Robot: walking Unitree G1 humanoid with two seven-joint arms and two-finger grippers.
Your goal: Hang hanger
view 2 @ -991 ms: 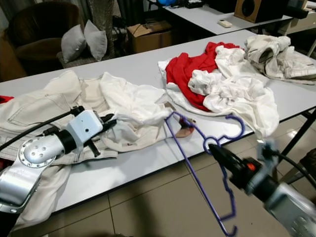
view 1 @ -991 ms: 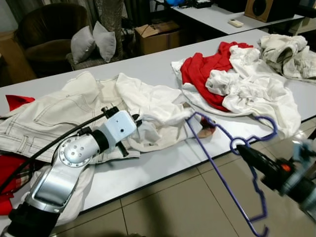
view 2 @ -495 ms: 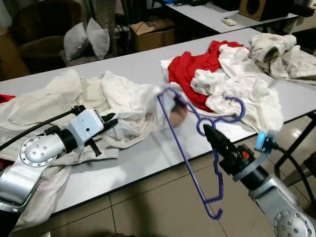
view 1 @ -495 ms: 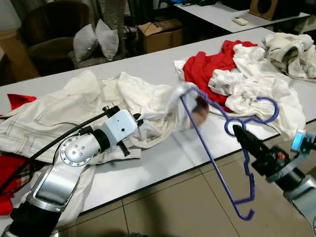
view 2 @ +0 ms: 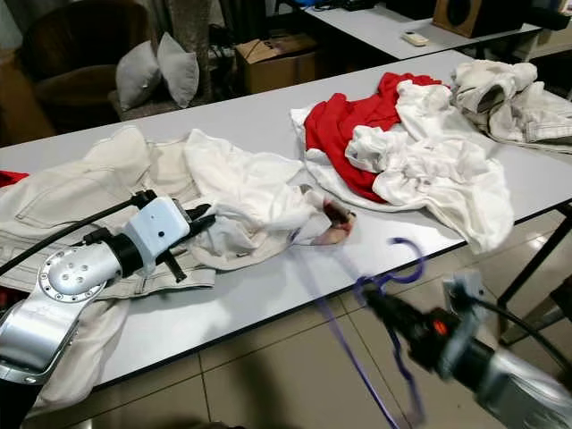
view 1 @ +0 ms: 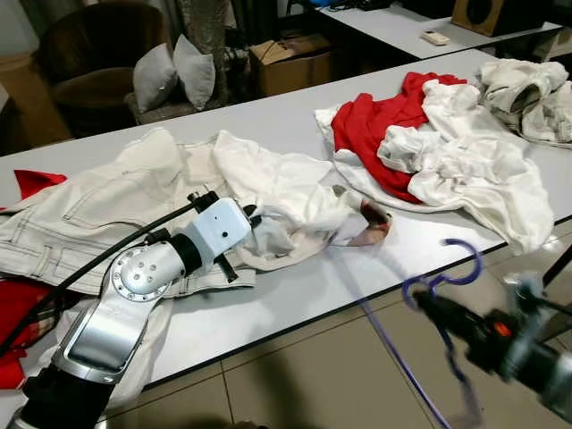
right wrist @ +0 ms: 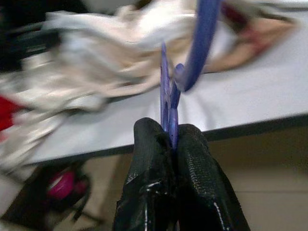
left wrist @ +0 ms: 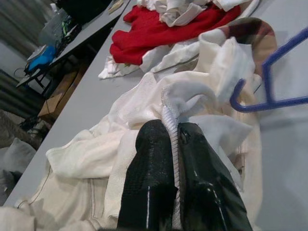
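A blue plastic hanger point(view 1: 437, 284) hangs blurred off the table's front edge, with my right gripper point(right wrist: 169, 135) shut on its neck below the hook. The right arm point(view 1: 500, 344) sits low at the front right, over the floor. A white knit garment point(view 1: 277, 201) with a plaid collar patch point(view 1: 371, 223) lies in the middle of the grey table point(view 1: 304, 286). My left gripper point(left wrist: 174, 137) is shut on a fold of that white garment point(left wrist: 183, 96); its silver arm point(view 1: 143, 277) reaches in from the front left.
White jeans point(view 1: 80, 210) lie to the left, red cloth point(view 1: 22, 183) at the far left edge. A heap of red and white clothes point(view 1: 429, 143) covers the table's right half. Beyond stand an armchair with grey cushions point(view 1: 174, 76), a cardboard box point(view 1: 286, 58) and another table point(view 1: 402, 18). Tiled floor point(view 1: 304, 384) lies below.
My right gripper has dropped down and back with the hanger, which has slid out of the white garment. The lifted garment edge has fallen back onto the table. The left arm stays put.
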